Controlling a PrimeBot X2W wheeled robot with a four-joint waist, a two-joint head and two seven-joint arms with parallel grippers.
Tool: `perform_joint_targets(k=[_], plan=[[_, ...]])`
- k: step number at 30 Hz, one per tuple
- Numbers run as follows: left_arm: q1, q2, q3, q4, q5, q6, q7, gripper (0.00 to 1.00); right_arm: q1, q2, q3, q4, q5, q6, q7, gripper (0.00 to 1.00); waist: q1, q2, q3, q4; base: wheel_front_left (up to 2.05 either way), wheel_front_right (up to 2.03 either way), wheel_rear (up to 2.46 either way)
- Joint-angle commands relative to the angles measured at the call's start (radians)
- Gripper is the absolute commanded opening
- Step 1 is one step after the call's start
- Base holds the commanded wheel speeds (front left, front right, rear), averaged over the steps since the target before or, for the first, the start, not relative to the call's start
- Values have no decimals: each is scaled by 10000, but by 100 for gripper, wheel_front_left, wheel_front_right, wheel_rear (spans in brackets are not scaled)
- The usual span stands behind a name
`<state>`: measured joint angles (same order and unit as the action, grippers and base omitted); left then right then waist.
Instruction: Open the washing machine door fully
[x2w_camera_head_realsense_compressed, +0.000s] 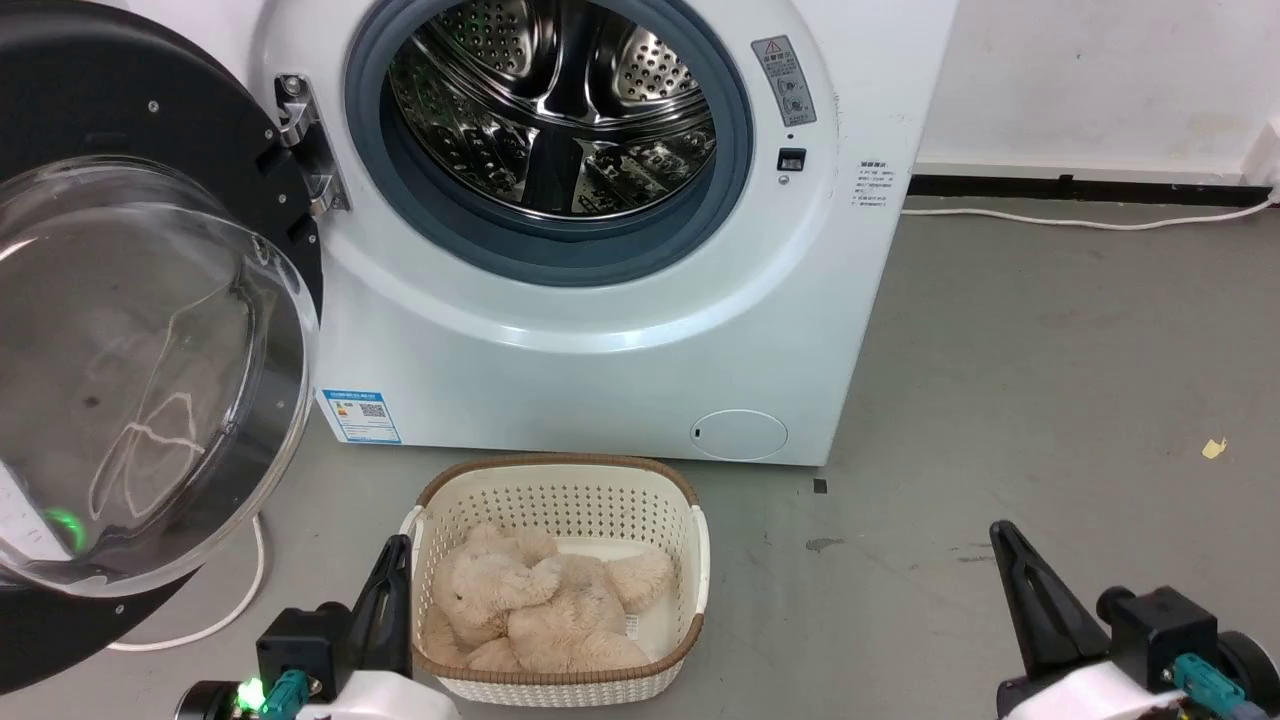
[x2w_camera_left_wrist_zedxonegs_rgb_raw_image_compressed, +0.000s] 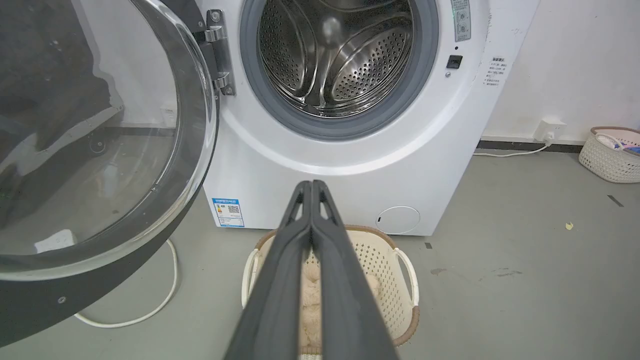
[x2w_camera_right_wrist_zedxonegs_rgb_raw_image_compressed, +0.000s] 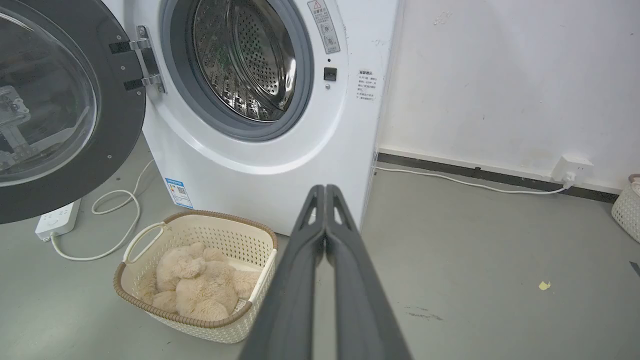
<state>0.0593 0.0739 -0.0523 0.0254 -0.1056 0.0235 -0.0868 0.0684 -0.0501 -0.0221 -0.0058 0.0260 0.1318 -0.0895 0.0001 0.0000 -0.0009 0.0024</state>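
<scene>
Nearest, the left claw (x2w_camera_head_realsense_compressed: 397, 548) and the right claw (x2w_camera_head_realsense_compressed: 1003, 535) hang low with their fingers pressed together, holding nothing; the left one's tip sits just beside the rim of the woven basket (x2w_camera_head_realsense_compressed: 560, 478), where a beige plush toy (x2w_camera_head_realsense_compressed: 530, 600) lies. Beyond the basket, on the robot's left, the washing machine door (x2w_camera_head_realsense_compressed: 150, 380) stands wide open on its hinge (x2w_camera_head_realsense_compressed: 305, 140), glass bowl bulging toward the camera, its lower edge above a white cable (x2w_camera_head_realsense_compressed: 235, 600) looped on the floor. Behind it the washing machine (x2w_camera_head_realsense_compressed: 600, 360) shows its steel drum (x2w_camera_head_realsense_compressed: 560, 110) fully exposed. The job looks done or nearly so. If a last nudge is wanted, the risks are these: closed fingers could skid off the glossy curved glass, a hard push could strain the hinge at its stop, and a left arm reaching across could clip the basket and shove it aside. A door left short of its stop might also drift back.
</scene>
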Motion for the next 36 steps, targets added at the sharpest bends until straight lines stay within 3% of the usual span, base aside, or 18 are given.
perform_joint_targets(k=[1, 36], plan=[[-186, -52, 49, -46, 109, -40, 62, 0, -225, 0, 26, 32, -47, -8, 44, 0, 0, 0, 0, 0, 0, 0, 0], [-529, -208, 448, -221, 906, -204, 740, 0, -612, -1, 191, 54, -226, -11, 760, 0, -1, 0, 8, -20, 0, 0, 0]])
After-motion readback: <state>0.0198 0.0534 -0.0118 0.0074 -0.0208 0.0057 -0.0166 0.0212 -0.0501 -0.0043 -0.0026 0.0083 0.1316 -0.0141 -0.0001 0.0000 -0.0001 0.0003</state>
